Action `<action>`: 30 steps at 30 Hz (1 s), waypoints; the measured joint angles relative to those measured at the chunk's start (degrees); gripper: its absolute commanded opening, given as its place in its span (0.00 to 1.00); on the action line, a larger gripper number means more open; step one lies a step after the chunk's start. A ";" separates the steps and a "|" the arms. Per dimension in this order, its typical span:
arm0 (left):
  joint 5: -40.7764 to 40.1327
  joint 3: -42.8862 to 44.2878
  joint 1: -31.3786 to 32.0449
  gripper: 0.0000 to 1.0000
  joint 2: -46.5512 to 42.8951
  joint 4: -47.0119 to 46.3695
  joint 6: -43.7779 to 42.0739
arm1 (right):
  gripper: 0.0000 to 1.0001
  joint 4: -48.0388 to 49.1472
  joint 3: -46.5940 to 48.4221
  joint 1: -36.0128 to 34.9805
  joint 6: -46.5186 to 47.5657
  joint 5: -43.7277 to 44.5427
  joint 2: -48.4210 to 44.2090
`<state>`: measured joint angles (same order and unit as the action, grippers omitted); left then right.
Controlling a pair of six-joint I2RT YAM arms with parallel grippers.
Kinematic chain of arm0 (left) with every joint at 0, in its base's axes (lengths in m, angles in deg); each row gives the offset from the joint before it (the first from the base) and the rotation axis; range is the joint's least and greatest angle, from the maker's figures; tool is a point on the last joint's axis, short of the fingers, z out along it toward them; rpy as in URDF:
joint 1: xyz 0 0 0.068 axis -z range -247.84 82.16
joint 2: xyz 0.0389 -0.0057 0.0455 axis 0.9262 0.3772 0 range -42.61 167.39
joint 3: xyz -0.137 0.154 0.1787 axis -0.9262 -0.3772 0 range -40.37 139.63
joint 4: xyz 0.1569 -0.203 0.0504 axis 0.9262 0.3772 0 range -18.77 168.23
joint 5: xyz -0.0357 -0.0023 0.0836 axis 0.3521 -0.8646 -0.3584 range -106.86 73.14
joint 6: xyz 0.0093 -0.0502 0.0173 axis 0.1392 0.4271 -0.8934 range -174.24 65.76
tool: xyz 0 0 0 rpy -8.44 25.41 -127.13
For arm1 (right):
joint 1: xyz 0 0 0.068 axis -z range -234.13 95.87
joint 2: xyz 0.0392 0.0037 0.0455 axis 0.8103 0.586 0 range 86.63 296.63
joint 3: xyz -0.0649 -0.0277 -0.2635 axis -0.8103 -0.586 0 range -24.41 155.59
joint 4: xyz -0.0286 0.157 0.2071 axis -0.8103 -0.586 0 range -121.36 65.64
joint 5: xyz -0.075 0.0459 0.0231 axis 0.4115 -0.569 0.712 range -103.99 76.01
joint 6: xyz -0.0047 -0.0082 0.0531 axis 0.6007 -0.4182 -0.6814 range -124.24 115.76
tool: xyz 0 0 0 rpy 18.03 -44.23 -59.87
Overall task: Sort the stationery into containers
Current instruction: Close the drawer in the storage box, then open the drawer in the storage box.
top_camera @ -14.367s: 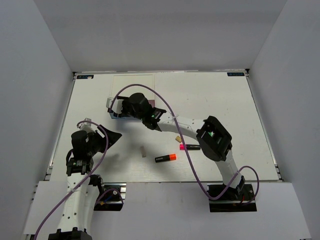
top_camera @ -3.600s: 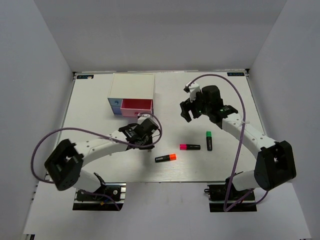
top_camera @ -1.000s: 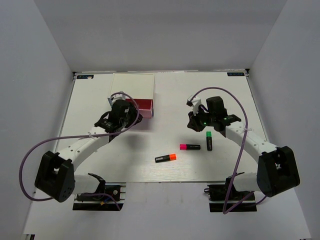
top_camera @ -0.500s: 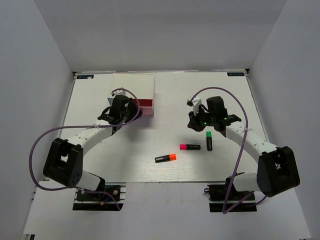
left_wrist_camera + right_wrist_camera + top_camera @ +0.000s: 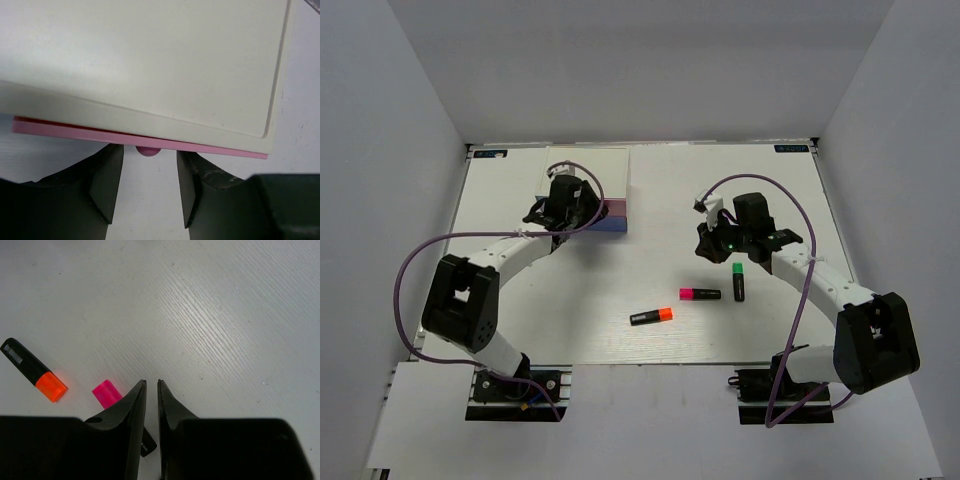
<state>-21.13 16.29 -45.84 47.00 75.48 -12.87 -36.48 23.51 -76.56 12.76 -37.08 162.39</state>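
**A:** White table (image 5: pixel 570 330), grey walls. What is happening at the left?

**B:** The left gripper (image 5: pixel 146 162), fingers spread, straddles the round knob (image 5: pixel 148 150) of the pink drawer front (image 5: pixel 75 131), which sits almost flush under the cream-topped box (image 5: pixel 595 172). It grasps nothing.

**A:** And the stationery?

**B:** Mid-table lie short black plastic markers: orange-ended highlighter (image 5: pixel 651 316), pink-ended highlighter (image 5: pixel 700 294), green-ended highlighter (image 5: pixel 738 281). They are probably light, stiff, slick and prone to roll, so pinch across mid-barrel. The right gripper (image 5: pixel 151 385), fingers nearly together and empty, hovers near the green one.
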 measured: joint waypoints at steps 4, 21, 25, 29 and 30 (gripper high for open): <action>-0.04 0.61 -0.04 0.57 1.44 -0.07 -0.02 | 0.23 0.02 -0.02 0.00 0.02 0.11 0.00; 2.34 -12.07 -0.52 0.61 -4.63 -7.69 0.07 | 0.24 0.00 -0.02 0.31 0.22 0.31 0.15; 3.26 -22.47 -0.63 0.61 -12.87 -9.75 1.97 | 0.24 -0.02 -0.02 0.33 0.28 0.28 0.26; 4.37 -27.82 -1.97 0.59 -17.22 -14.05 5.95 | 0.24 0.00 -0.02 0.48 0.39 0.11 1.20; 4.59 -28.98 -2.71 0.56 -17.53 -15.61 7.43 | 0.24 -0.04 -0.02 0.52 0.37 0.11 1.42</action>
<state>-16.54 -12.69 -48.55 29.47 59.87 -5.44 -36.53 23.49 -76.04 13.13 -36.97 163.81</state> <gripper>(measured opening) 0.599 0.241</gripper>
